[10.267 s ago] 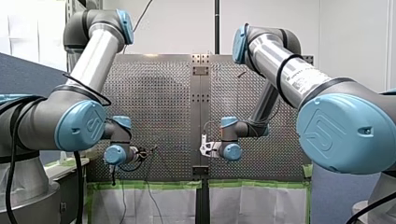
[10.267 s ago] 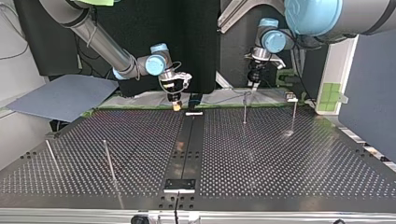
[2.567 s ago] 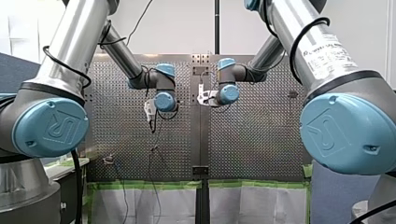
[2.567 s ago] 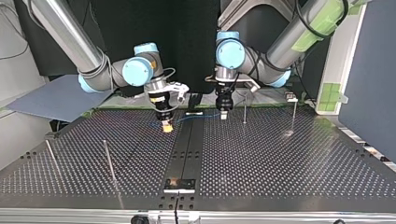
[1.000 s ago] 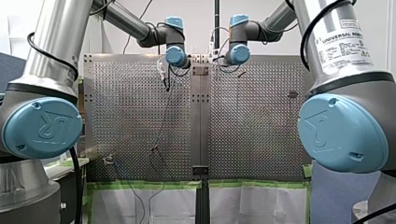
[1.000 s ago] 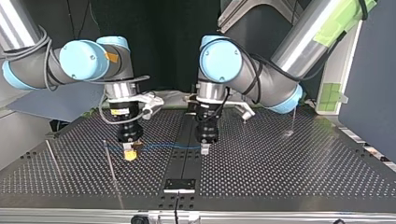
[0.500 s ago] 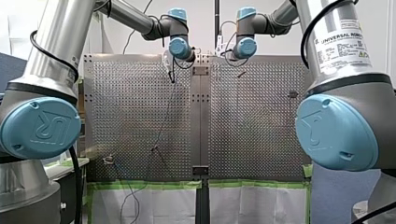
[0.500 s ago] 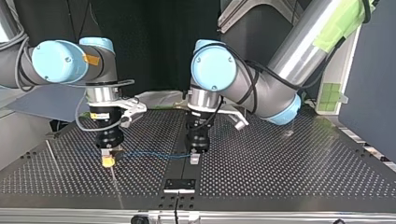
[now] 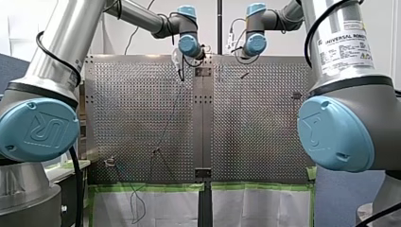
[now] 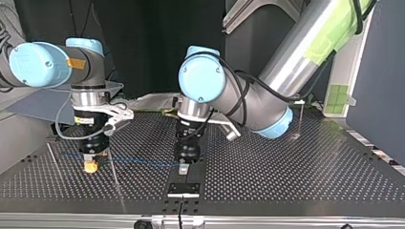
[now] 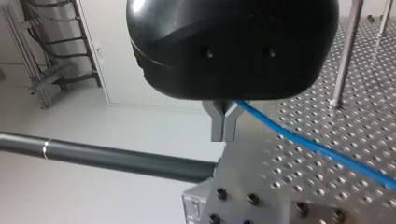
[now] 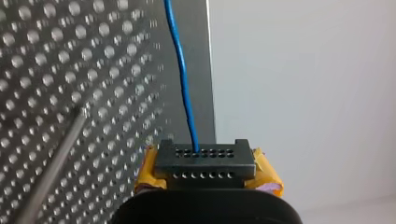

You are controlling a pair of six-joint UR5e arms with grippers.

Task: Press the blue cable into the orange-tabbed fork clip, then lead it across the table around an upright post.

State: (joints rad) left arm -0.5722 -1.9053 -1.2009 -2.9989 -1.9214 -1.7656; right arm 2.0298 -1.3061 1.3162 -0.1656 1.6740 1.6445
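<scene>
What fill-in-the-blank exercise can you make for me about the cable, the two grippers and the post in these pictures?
1. The cable stretched between my left gripper and my right gripper is ___ in colour.
2. In the right wrist view, my right gripper has pads of ___ colour.
3. In the top view, the thin upright post stands closer to my ___ gripper.
4. The table is covered with rows of small ___.

Missing words: blue; yellow; right; holes.

My table (image 10: pixel 286 162) is dull-shining perforated metal; the blue cable (image 11: pixel 327 150) looks smooth; my left gripper (image 11: pixel 224 125) has glossy black casing.
</scene>
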